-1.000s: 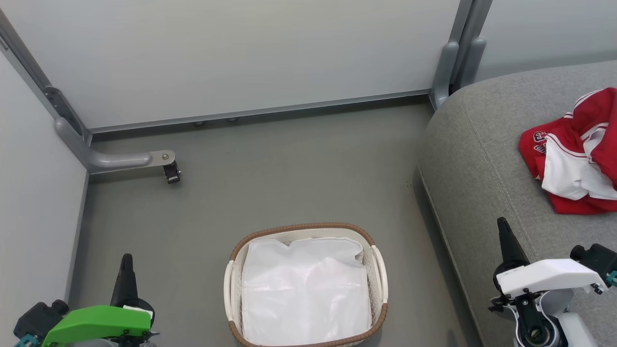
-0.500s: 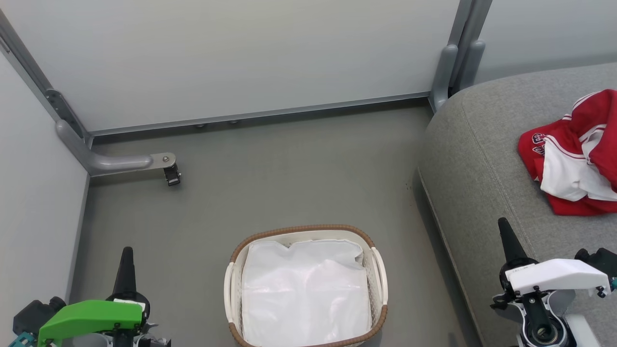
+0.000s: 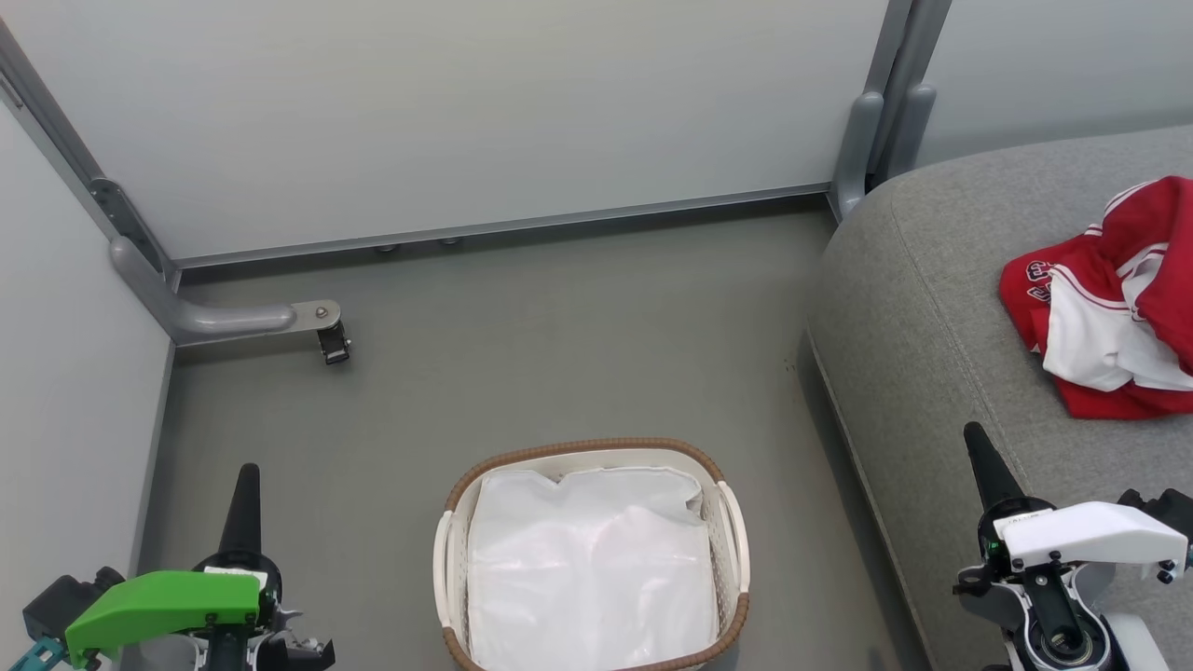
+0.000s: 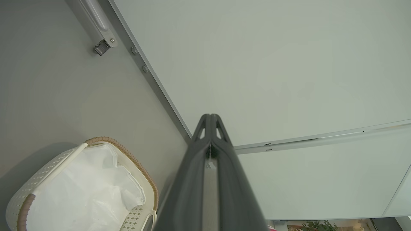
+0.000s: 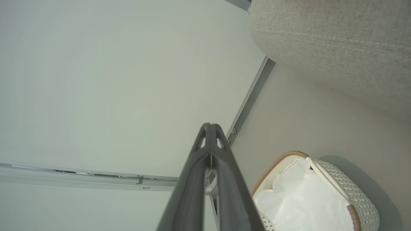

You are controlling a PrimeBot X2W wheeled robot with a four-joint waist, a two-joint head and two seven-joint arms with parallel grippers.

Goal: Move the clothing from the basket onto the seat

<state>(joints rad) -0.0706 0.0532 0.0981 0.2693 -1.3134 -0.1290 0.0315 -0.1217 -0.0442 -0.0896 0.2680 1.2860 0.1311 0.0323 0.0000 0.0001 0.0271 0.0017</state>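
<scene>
We record the left gripper [image 3: 246, 473] and right gripper [image 3: 975, 433], each with jaws pressed together; the basket [image 3: 582, 446], lined with a white sheet [image 3: 587, 568], on the floor [image 3: 559, 326] between the two pairs of jaws; the clothing [image 3: 1109, 317], bunched on the seat [image 3: 932, 326], ahead and right of the right jaws.

My left gripper [image 3: 247, 477] sits low at my left side, pointing straight forward, its jaws pressed together and holding nothing. My right gripper [image 3: 975, 440] mirrors it at my right side, jaws likewise together, empty.
</scene>
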